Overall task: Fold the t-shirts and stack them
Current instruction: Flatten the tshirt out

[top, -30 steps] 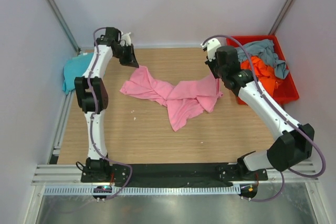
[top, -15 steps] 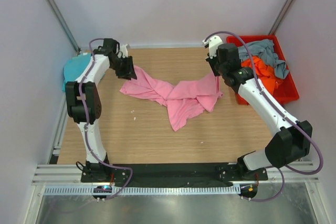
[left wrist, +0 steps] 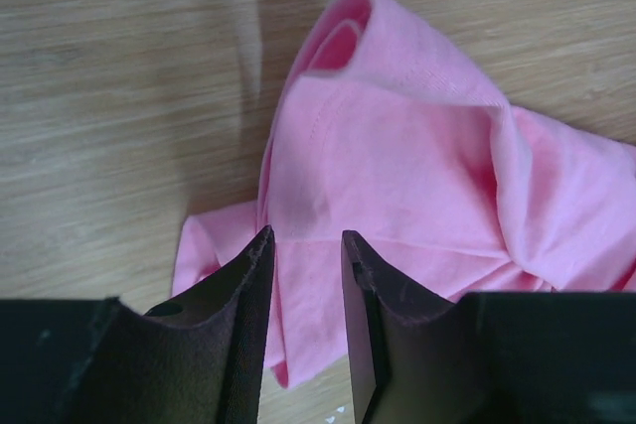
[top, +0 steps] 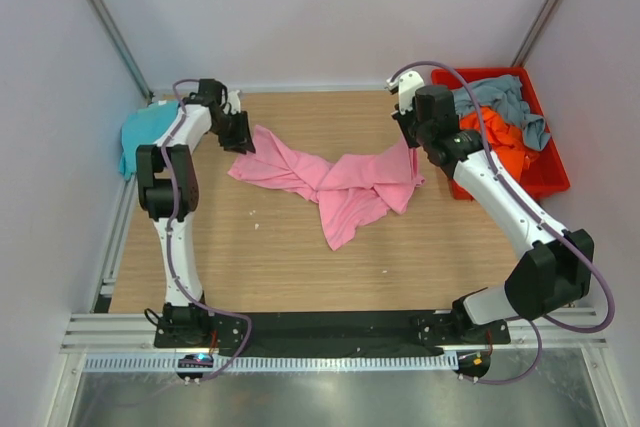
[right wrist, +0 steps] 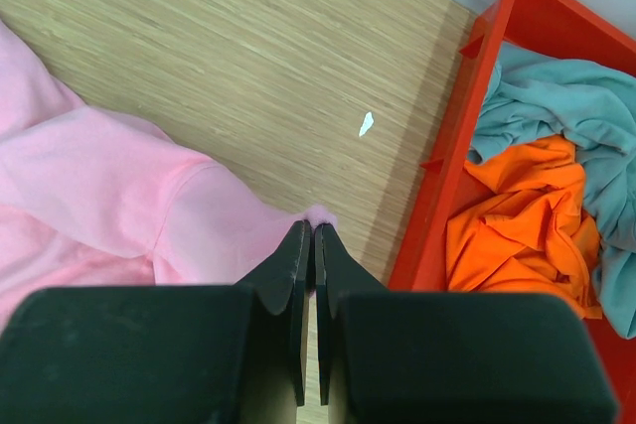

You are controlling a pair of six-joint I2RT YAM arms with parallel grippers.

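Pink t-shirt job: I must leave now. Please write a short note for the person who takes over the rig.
Left hand: open, over the left end of the pink t-shirt.
Right hand: shut on its right corner, beside the red bin.
Teal t-shirt: at the far left edge of the table. Orange t-shirt and grey-blue t-shirt: crumpled in the bin.
Done: pink one lies on the table, crumpled.
Left: fold each shirt, then stack them.

Top camera sat high beyond the 6 o'clock edge, looking down over the whole pale wooden table (top: 300, 267). Wrist cameras hung close at 10 and 2 o'clock; both shared with it the crumpled pink cloth t-shirt (top: 340, 182), the right also the red plastic bin (top: 545, 177).
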